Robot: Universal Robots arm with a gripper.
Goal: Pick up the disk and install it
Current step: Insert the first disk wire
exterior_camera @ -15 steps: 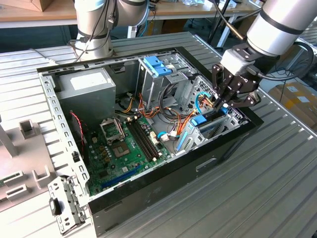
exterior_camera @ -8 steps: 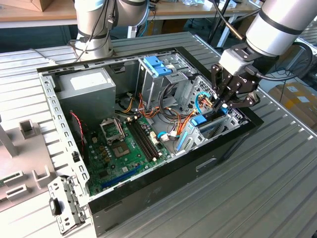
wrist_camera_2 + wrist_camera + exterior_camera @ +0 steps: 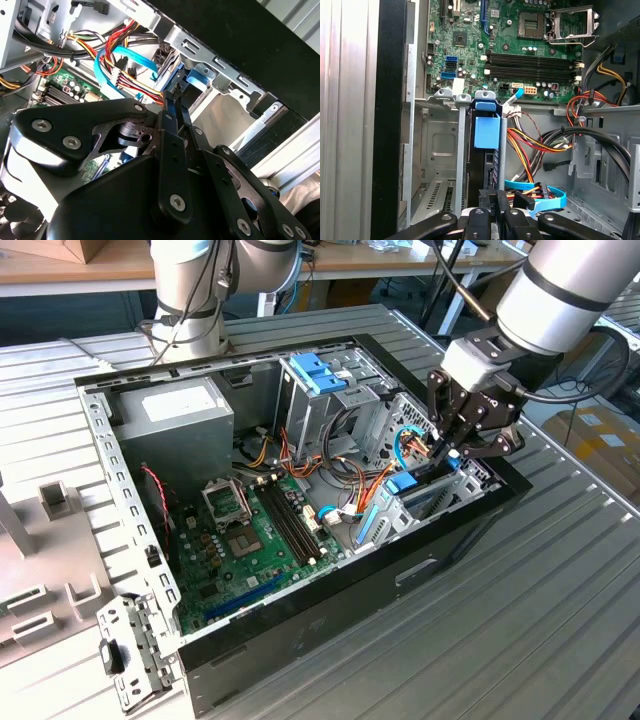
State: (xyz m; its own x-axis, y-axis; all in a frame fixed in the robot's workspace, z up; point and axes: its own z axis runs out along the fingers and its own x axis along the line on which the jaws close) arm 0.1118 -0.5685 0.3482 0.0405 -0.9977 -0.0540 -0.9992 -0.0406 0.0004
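— Where do we see the disk [image 3: 482, 170]?

— In the first wrist view it stands on its edge in the metal drive bay [image 3: 461, 150], between two upright rails. We see it as a dark slab, and the blue latch [image 3: 486, 131] sits against its far end. The green motherboard [image 3: 520, 50] lies beyond the bay.

— And the gripper [image 3: 492, 197]?

— It is just at the near edge of the disk. Its fingers [image 3: 173, 107] are pressed together in the second wrist view, and we see nothing between them. We cannot tell if the tips touch the disk.

— In the exterior view?

— There the gripper [image 3: 447, 448] reaches into the computer case [image 3: 330, 610] at the corner on the exterior view's right, beside a bundle of coloured cables [image 3: 375, 480].

— Any writing that we can read?

— The grey power supply [image 3: 185, 440] carries a white sticker [image 3: 175, 403], but its print is too small for us. A flat blue cable [image 3: 545, 200] curls near the fingers.
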